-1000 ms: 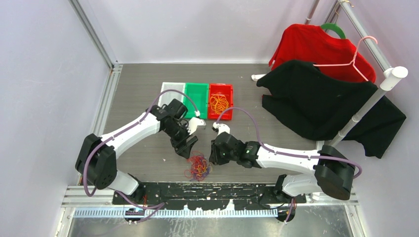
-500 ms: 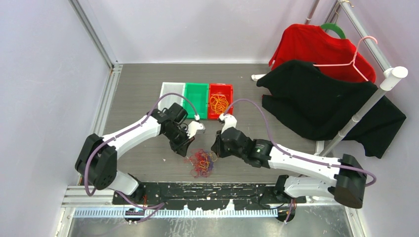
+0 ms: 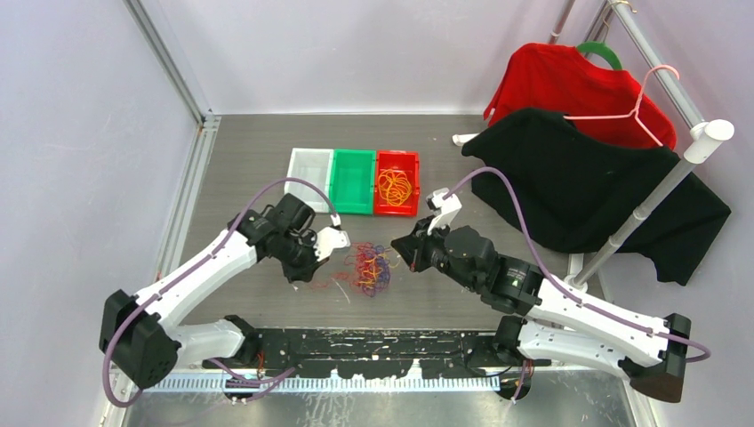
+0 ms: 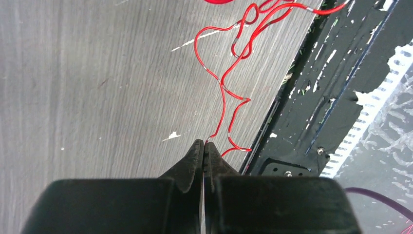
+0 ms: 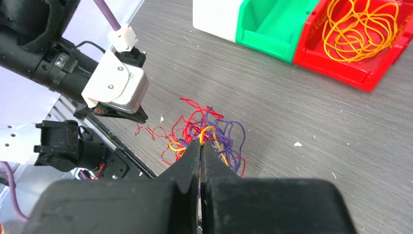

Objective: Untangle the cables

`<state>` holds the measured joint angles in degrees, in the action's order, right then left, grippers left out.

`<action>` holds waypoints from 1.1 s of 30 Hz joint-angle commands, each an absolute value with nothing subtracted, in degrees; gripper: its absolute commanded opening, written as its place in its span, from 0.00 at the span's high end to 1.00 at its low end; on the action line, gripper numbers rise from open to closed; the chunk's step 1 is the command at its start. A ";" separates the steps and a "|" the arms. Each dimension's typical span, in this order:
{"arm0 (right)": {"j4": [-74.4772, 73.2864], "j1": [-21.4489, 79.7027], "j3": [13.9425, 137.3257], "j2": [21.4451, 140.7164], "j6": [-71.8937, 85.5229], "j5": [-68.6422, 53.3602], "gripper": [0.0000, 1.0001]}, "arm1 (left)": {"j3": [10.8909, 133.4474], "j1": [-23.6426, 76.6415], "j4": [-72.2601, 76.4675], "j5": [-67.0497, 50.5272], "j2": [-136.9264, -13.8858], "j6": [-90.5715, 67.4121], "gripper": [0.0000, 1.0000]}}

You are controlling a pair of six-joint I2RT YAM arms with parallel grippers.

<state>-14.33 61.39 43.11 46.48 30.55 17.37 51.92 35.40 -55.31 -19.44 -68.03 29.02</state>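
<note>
The cables [image 3: 372,269] form a tangle of red, purple and orange-yellow strands in the middle of the table, between my two grippers. My left gripper [image 3: 300,272] is at the tangle's left, shut on a thin red cable [image 4: 223,92] that runs from its tips [image 4: 204,142] back to the clump. My right gripper [image 3: 403,251] is at the tangle's right, shut on an orange-yellow loop [image 5: 208,132] at the top of the clump [image 5: 214,139]. The left gripper [image 5: 139,118] also shows in the right wrist view, with the red strand trailing from it.
Three bins stand in a row behind: white [image 3: 309,165], green [image 3: 352,181] and red [image 3: 411,182], the red one holding orange-yellow cables [image 3: 395,188]. A clothes rack [image 3: 662,191] with a black garment [image 3: 578,178] and a red one [image 3: 569,84] fills the right. The black base plate [image 3: 373,342] runs along the near edge.
Both grippers have shut on strands. The left arm has drawn left and the right arm right and back, carrying the tangle away from the near edge and spreading it.
</note>
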 commanded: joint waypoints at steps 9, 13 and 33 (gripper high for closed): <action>-1.10 61.61 49.26 54.03 23.91 7.23 0.99 | 72.91 34.78 -70.21 -26.04 -61.82 27.83 0.28; -0.29 61.65 50.94 57.41 22.53 2.30 0.99 | 80.32 34.80 -71.83 -29.30 -62.09 27.36 0.26; 12.16 61.61 55.04 64.87 31.83 -23.22 0.99 | 66.80 34.76 -47.50 -33.88 -50.22 26.68 0.40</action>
<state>5.43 61.39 52.29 64.64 28.62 -18.39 66.13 35.11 -53.76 -30.48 -52.47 28.56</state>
